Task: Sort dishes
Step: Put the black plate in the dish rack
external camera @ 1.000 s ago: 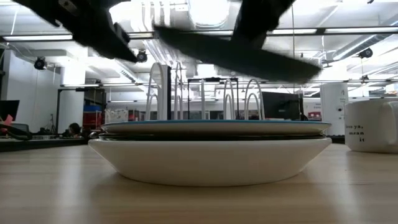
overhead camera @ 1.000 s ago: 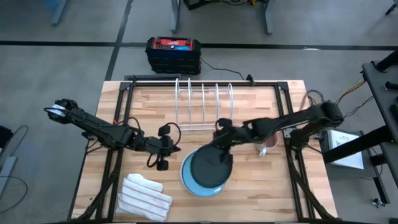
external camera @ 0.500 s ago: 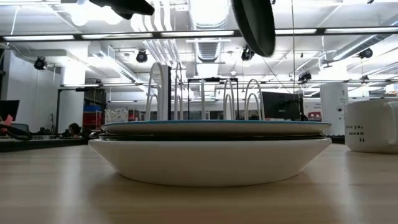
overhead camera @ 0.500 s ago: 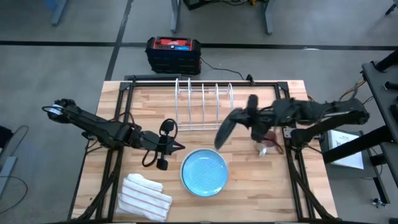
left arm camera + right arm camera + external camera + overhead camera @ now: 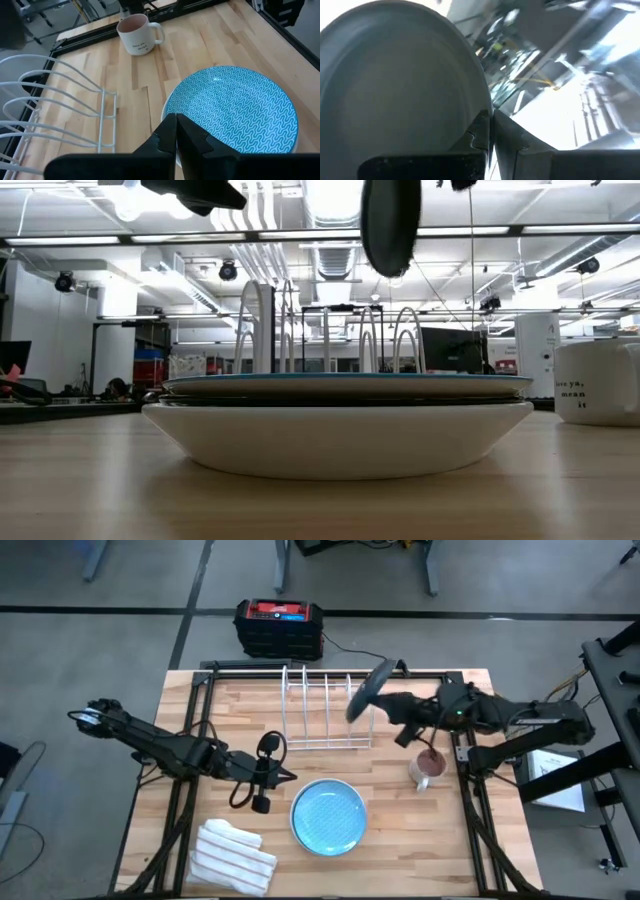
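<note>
The right gripper [image 5: 397,712] holds a dark blue-grey round plate [image 5: 367,690] by its rim, fingers clamped on it, tilted nearly on edge in the air above the right end of the white wire dish rack [image 5: 327,710] at the far side of the table. In the low view the plate [image 5: 390,225] hangs edge-on, high above the rack's loops [image 5: 330,338].

The left gripper [image 5: 262,778], fingers closed on nothing, hovers over the near left part of the light wooden plank table [image 5: 240,715], just left of the stack of remaining dishes. That stack sits near the middle of the table's near half: a light blue round plate with a fine wave pattern [image 5: 328,817] on top, and a plain white deep dish [image 5: 340,440] at the bottom; what lies between them shows only as thin edges.

A small beige mug [image 5: 425,770] stands to the right of the stack. A folded white striped cloth [image 5: 234,856] lies at the near left corner.

Beyond the far edge, a black and red box [image 5: 279,627] rests on the grey floor. Behind the table the room is an open workspace with ceiling strip lights [image 5: 330,235] and desks with monitors.
</note>
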Action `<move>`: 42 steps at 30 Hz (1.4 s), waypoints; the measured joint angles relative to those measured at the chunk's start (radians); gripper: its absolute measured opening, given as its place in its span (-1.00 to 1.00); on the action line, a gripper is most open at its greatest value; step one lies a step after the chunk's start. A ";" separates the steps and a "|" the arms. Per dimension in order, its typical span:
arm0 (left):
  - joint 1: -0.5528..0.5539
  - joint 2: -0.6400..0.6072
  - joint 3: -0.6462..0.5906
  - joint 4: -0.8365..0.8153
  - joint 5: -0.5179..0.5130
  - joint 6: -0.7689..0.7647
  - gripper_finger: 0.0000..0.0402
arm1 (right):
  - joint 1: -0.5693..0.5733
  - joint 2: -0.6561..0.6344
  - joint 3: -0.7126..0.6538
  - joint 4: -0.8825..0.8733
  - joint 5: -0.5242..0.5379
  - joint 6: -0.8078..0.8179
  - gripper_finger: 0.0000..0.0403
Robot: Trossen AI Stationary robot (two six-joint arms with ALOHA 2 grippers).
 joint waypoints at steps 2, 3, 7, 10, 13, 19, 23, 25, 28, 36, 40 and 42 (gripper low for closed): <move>0.000 0.000 0.000 0.000 0.000 -0.005 -1.00 | -0.022 0.020 -0.001 -0.010 0.019 -0.006 -0.99; 0.000 0.000 0.000 0.000 0.000 -0.005 -1.00 | -0.036 0.026 -0.001 -0.016 0.008 -0.005 -0.99; 0.000 0.000 0.000 0.000 0.000 -0.004 -1.00 | -0.079 0.044 -0.001 -0.022 -0.019 -0.080 -0.99; 0.000 0.001 0.000 0.000 0.000 -0.003 -1.00 | -0.093 0.056 -0.002 -0.017 -0.012 -0.221 -0.99; 0.000 0.001 -0.001 0.000 0.000 0.006 -1.00 | -0.094 0.068 -0.005 -0.017 -0.010 -0.297 -0.99; 0.000 0.001 -0.001 -0.001 0.000 0.029 -1.00 | -0.096 0.096 -0.023 -0.023 -0.012 -0.403 -0.99; 0.000 0.001 -0.001 -0.018 0.000 0.027 -1.00 | -0.097 0.104 -0.061 -0.018 -0.010 -0.485 -0.99; 0.000 0.001 -0.001 -0.018 0.000 0.023 -1.00 | -0.097 0.106 -0.083 -0.024 -0.011 -0.491 -0.99; 0.000 0.001 -0.001 -0.019 0.000 0.022 -1.00 | -0.100 0.108 -0.108 -0.022 -0.013 -0.499 -0.99; 0.000 0.001 -0.001 -0.019 0.000 0.022 -1.00 | -0.106 0.109 -0.135 -0.022 -0.057 -0.506 -0.99; 0.000 0.001 -0.001 -0.019 0.000 0.021 -1.00 | -0.121 0.109 -0.161 -0.022 -0.114 -0.524 -0.99; 0.000 0.001 -0.001 -0.018 0.000 0.020 -1.00 | -0.128 0.109 -0.170 -0.018 -0.132 -0.525 -0.99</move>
